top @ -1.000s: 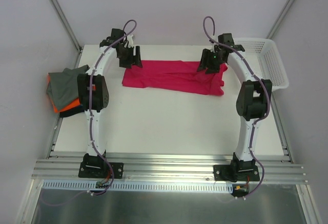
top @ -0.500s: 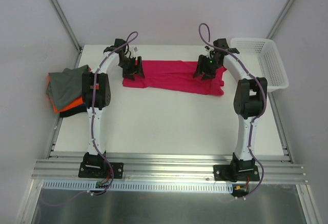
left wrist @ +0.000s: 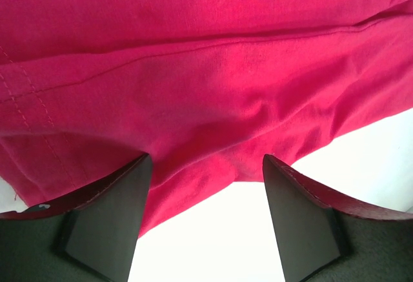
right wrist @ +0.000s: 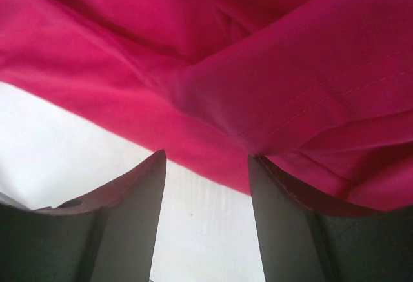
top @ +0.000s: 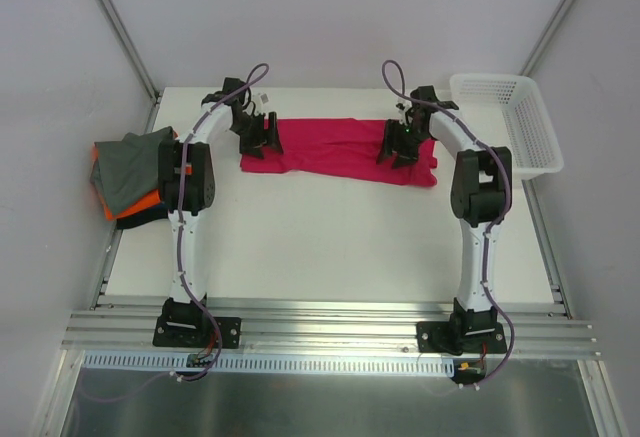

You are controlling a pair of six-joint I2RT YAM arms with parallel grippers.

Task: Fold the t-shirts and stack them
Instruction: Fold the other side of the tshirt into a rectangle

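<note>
A magenta-pink t-shirt (top: 335, 147) lies folded into a long band across the far middle of the table. My left gripper (top: 262, 139) is open, low over the band's left end; the left wrist view shows the cloth's edge (left wrist: 213, 127) just beyond the spread fingers (left wrist: 106, 211). My right gripper (top: 399, 149) is open over the band's right part; the right wrist view shows folded cloth (right wrist: 271, 88) at its fingertips (right wrist: 277, 211). A pile of grey (top: 130, 167), orange (top: 147, 202) and dark shirts lies at the table's left edge.
A white mesh basket (top: 522, 127) stands at the far right corner. The white table (top: 320, 247) reaches to the metal rail at the near edge. Grey walls stand on the sides and back.
Both grippers have moved down and inward onto the ends of the pink shirt. The shirt itself has barely shifted.
</note>
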